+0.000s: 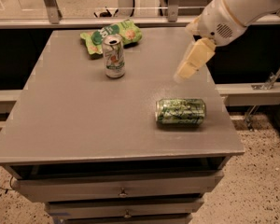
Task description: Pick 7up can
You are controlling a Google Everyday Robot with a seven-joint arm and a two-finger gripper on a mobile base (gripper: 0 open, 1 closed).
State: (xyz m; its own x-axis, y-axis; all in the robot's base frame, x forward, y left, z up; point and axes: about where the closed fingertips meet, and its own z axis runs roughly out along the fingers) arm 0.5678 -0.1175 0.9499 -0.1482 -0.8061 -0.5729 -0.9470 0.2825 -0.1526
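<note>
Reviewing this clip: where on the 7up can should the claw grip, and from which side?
Grip the 7up can mid-body, across its round sides, probably approaching from the right: it stands upright, with the snack bag crowding its far side. The claw hangs over the table's right part, on that open side.

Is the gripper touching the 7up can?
Apart. The camera view shows bare table between the gripper, above its right side, and the upright 7up can.

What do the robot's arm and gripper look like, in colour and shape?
The arm is a thick, rounded white shell with a small patch of dark vent holes near the wrist. The gripper, above the right side of the table, is cream-yellow, flat-sided and tapers toward its tip. No cables show.
</note>
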